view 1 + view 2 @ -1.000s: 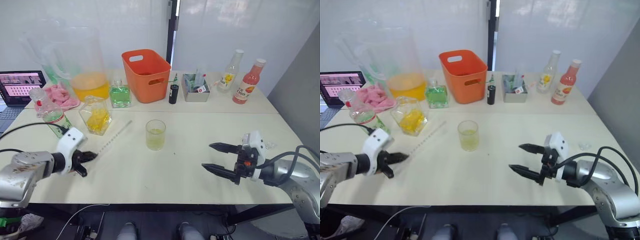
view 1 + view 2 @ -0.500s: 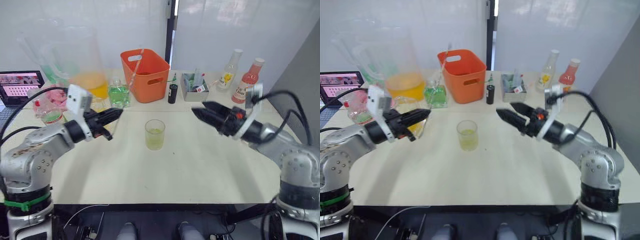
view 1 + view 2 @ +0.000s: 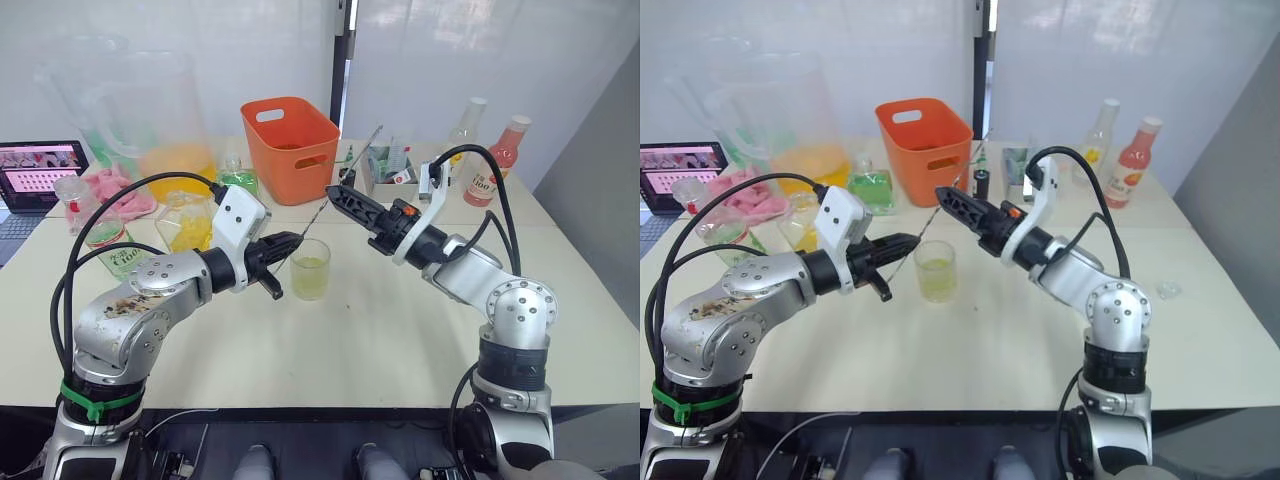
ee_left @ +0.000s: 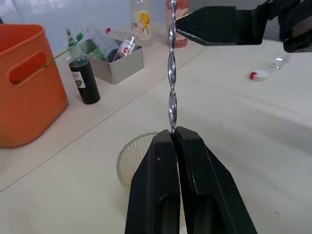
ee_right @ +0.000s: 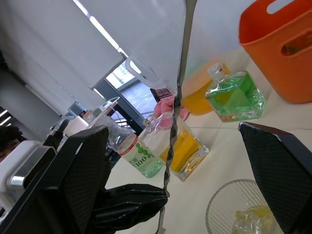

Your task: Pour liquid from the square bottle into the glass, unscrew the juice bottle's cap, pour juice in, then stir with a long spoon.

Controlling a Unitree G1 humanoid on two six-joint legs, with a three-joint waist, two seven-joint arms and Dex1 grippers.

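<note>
We see both arms now drawn in to the frame's centre. The left gripper [image 3: 291, 240] is clamped on the long spoon [image 3: 325, 201], whose stem slants up-right over the glass [image 3: 311, 269]. The right gripper [image 3: 340, 197], previously lower right, has its fingers spread either side of the stem.

The long spoon's upper end is in full view.
</note>
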